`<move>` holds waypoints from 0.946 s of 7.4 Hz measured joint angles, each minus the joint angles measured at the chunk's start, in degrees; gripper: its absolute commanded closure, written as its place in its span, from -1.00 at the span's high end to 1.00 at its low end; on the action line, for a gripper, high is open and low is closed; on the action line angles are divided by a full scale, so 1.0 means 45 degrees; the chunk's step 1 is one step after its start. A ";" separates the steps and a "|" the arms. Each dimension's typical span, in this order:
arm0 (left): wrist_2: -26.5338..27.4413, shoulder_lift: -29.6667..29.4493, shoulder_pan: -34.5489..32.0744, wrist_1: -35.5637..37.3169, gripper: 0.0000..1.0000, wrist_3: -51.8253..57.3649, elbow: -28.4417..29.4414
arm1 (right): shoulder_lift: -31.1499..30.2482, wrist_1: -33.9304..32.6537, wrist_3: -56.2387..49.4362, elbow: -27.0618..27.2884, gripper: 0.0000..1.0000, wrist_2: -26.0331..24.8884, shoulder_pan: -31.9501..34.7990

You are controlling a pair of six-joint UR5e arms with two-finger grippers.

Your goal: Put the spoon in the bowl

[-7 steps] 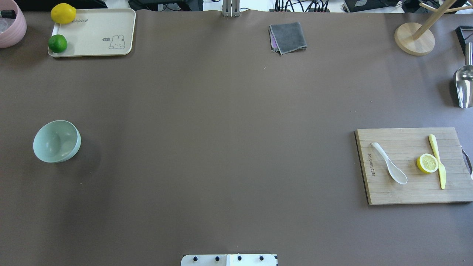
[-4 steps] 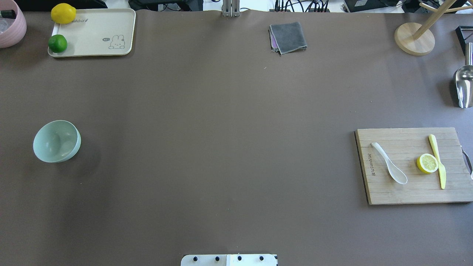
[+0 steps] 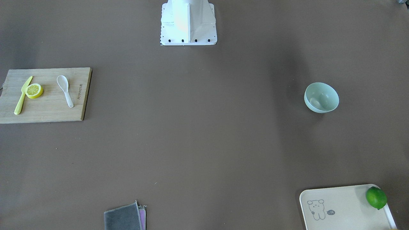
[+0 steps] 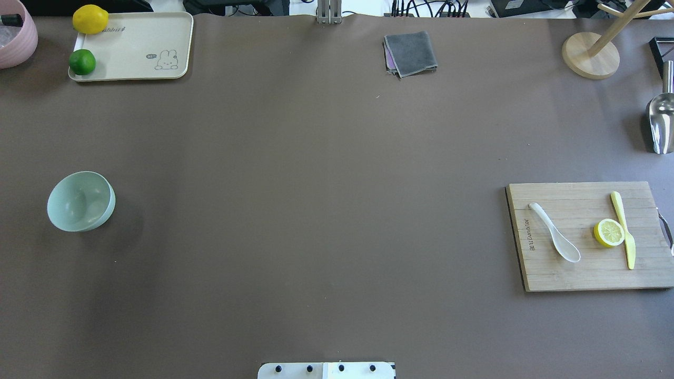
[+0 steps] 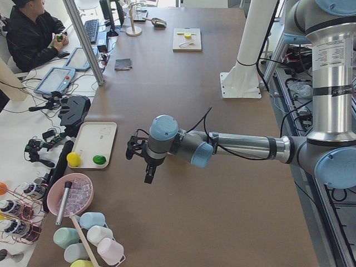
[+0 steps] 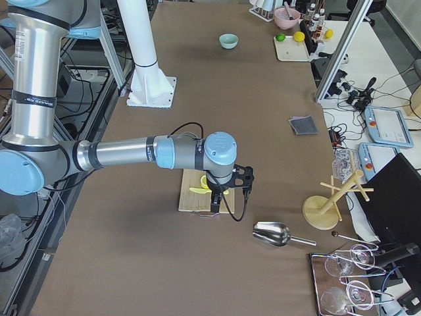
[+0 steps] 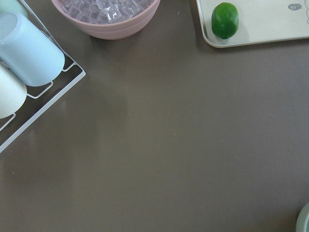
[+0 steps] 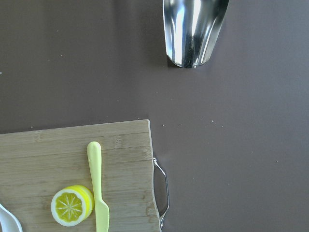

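Spoon [image 4: 555, 233] first: seen from above, with the robot's base at 6 o'clock, the little white spoon lies at about 4 o'clock on the brown table [image 4: 316, 210]. It rests flat on a wooden cutting board [image 4: 579, 276]. Its scoop points to 5 o'clock and its handle points to 11 o'clock. Nothing is touching it. At 3 o'clock from the spoon sits half a lemon [image 4: 609, 232], and a thin yellow knife [image 4: 624, 231] lies right against the lemon's far side. The pale green bowl [image 4: 80, 201] is way over at 9 o'clock, well apart from the spoon, and it stands upright. Up at 11 o'clock a cream tray [image 4: 137, 50] holds a lime [image 4: 82, 62] and a whole lemon [image 4: 90, 19]. A grey cloth [image 4: 410, 52] lies near 12 o'clock, and a shiny metal scoop [image 4: 661, 121] is at 2 o'clock. The right gripper [image 6: 218, 205] hangs in the air over the cutting board. The left gripper [image 5: 148, 173] hangs over bare table near the tray. I only see both pincers from the side, so I cannot tell how wide they are open, but they hold nothing.
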 measured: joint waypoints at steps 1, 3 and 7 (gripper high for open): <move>-0.0001 -0.0003 0.0002 -0.0003 0.96 -0.0001 -0.0007 | 0.0021 0.0000 0.0000 -0.0010 1.00 0.0005 -0.0003; -0.0003 -0.0016 0.0016 0.0008 0.96 -0.0001 0.0005 | 0.0058 0.0000 0.0000 -0.0022 1.00 0.0007 -0.0003; -0.0018 -0.0023 0.0046 0.0002 0.96 0.0011 0.0119 | 0.0079 0.0000 0.0001 -0.0083 1.00 0.0012 -0.0003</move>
